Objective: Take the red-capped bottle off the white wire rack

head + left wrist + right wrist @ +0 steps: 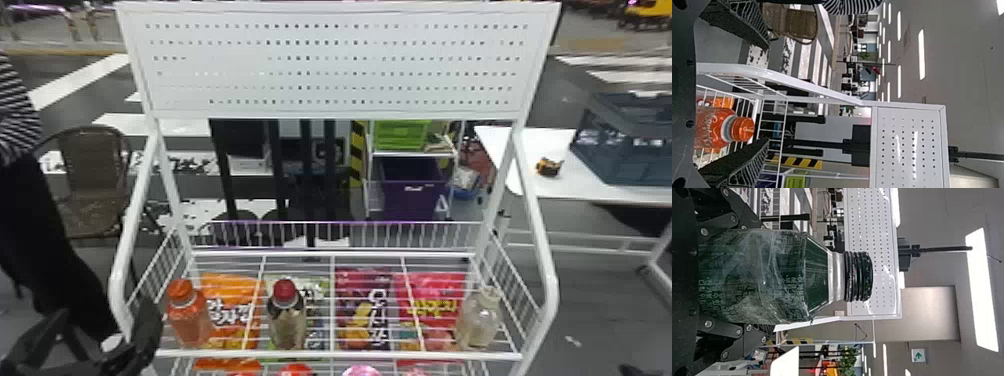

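Head view: the red-capped bottle (pixel 286 320) is held on the white wire rack (pixel 300 355); the left gripper (pixel 102 322) is seen by its left side. Left wrist view: its fingers (pixel 736 164) are spread wide — the orange-capped bottle (pixel 715 127) is seen beyond. Right wrist view: a green bottle (pixel 789 278) is clamped — by the right gripper (pixel 766 277).

I see red-capped bottle (pixel 286 320): dark shoulder, paler below, cap on, upright on white wire rack (pixel 370 356), near front rail.
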